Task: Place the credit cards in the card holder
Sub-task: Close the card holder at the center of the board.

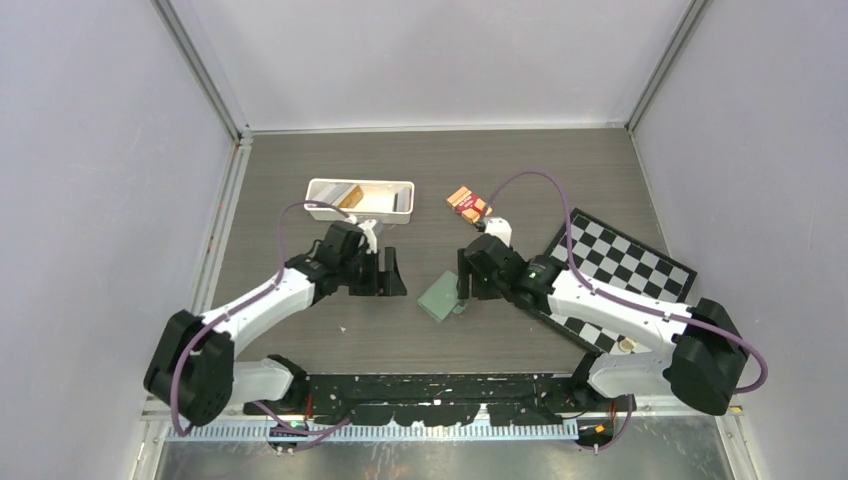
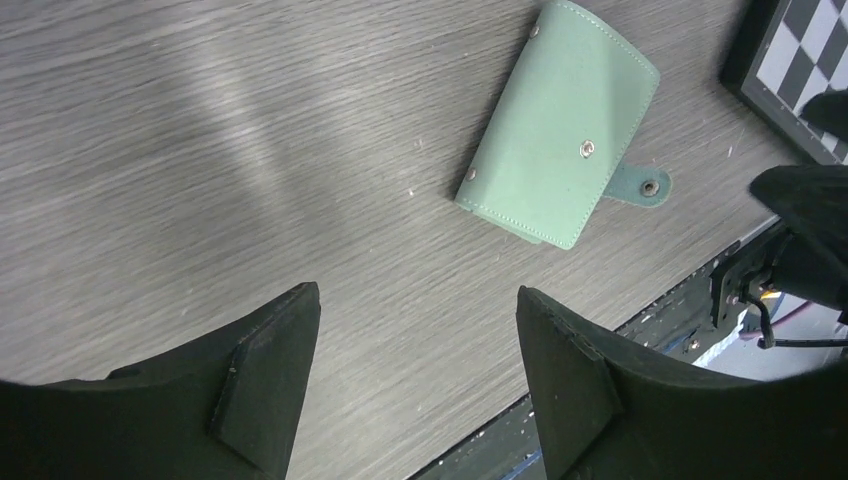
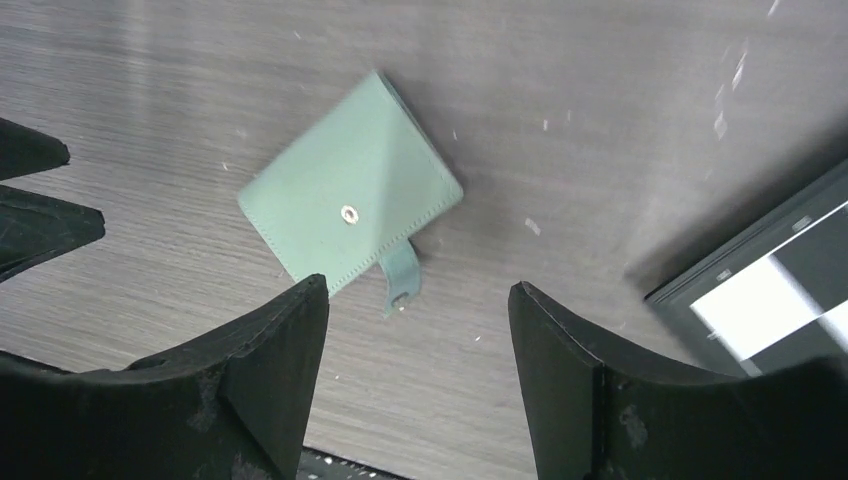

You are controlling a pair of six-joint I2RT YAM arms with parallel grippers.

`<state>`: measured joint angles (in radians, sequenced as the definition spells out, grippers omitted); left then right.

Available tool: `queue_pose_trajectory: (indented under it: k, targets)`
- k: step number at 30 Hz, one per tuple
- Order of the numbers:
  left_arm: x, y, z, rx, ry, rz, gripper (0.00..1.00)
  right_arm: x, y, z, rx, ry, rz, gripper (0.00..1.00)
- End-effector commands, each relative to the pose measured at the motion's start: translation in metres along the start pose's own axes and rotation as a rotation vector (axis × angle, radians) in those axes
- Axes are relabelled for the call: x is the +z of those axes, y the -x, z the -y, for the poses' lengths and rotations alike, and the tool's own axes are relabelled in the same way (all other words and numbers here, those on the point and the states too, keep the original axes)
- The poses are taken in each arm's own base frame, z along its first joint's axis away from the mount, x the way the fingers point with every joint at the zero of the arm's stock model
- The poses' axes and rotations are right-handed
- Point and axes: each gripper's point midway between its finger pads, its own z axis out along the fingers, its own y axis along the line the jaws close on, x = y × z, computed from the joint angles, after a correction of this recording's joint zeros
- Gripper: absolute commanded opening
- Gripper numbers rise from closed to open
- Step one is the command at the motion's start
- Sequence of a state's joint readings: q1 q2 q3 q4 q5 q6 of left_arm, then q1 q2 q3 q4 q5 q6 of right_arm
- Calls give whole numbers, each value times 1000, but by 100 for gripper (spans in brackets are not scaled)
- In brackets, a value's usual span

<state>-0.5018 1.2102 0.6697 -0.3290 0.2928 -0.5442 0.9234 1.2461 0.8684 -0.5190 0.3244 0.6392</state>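
R gripper open, empty; card holder flat on table just ahead; L gripper open, apart

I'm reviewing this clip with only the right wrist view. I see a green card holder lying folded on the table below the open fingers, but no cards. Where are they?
Observer: In the top view, the credit cards sit in a white tray at the far side of the table, left of centre.
Operator: Is the left arm holding one?
Observer: No. The left gripper is open and empty, hovering over the table beside the card holder.
Operator: Anything else near the tray?
Observer: An orange-and-red packet lies just to its right, not touching it.
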Motion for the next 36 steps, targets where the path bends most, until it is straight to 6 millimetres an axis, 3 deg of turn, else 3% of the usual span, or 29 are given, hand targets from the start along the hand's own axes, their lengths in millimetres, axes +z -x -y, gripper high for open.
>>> queue_pose_trajectory:
  k: [1,8,18,25,30,36]
  targets:
    - [20,35,32,91,-107,81,73,7,-16,-26,316,131,-91,73]
    - [55,30,52,180,-173,28,66,35,-27,-21,448,110,-91,72]
    - [82,17,61,165,-248,-18,52,65,-18,-9,416,80,-43,70]
    - [82,-9,56,103,-251,-60,46,87,-19,-3,386,52,-56,67]
    - [77,-28,77,76,-349,-78,42,95,-15,-20,377,130,-65,60]
    - [64,-34,72,52,-315,-49,40,108,-8,-44,360,228,-71,52]
